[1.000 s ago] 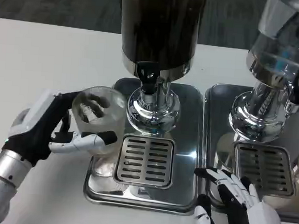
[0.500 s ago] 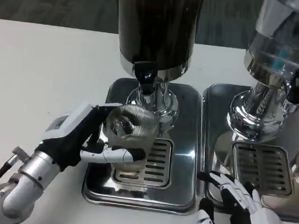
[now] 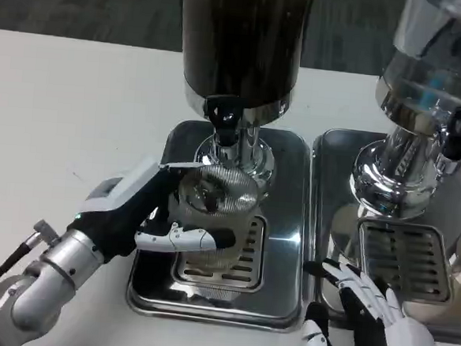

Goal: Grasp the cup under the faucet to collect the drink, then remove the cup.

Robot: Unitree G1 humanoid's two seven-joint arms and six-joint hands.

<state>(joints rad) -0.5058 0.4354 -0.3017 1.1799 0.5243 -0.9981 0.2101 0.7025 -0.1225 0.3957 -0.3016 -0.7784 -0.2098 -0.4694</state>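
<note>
My left hand [image 3: 144, 214], gripping the clear cup [image 3: 212, 211], has moved it right onto the grate [image 3: 244, 257], now below the dark dispenser's faucet [image 3: 225, 117]; my right hand [image 3: 363, 309] waits spread.

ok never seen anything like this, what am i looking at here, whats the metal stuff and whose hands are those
You are looking down from a camera on a humanoid robot's head or chest, so the arms coming in from the bottom are its own. On the white table stand two drink dispensers. The dark dispenser in the middle has a black faucet and sits on a shiny metal drip tray with a slotted grate. A second, clear dispenser stands to the right on its own tray.

The robot's left hand grips a clear plastic cup and holds it over the grate, just below the faucet. I cannot tell whether any drink is flowing. Its right hand holds nothing and rests near the front of the trays, fingers spread.
</note>
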